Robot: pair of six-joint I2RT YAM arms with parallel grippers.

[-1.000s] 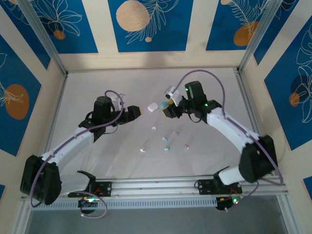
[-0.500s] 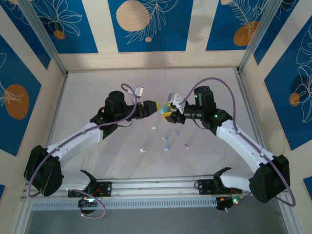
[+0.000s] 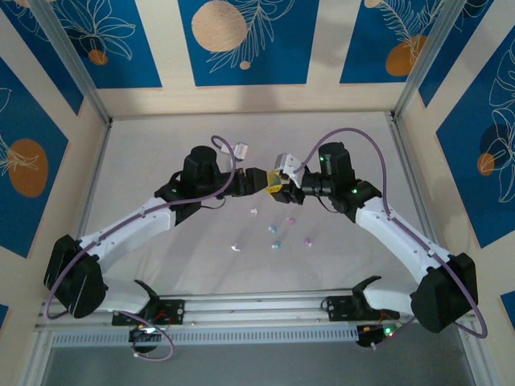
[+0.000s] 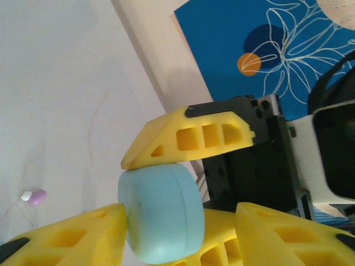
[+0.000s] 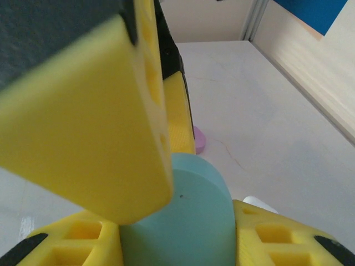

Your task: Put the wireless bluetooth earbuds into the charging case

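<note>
Setting: pale table (image 3: 161,145), walled by cream panels (image 3: 322,48) with blue floral insets.

Charging case (image 4: 161,215): one, light teal, pebble-shaped, held above mid-table where the two arms meet.

Right gripper (image 3: 276,186): pinching the case. The left wrist view gives one yellow finger on top and one beneath.

Left gripper (image 3: 257,178): spread. One finger touches the case's side. The other stands apart, beyond the right gripper's lower finger.

Wireless bluetooth earbuds (image 3: 273,229): six by the overhead count, two white, two light blue, two pink. All lie loose on the table near the grippers, none in the case. The left wrist view gives one pink bud (image 4: 37,197) small and far off.
</note>
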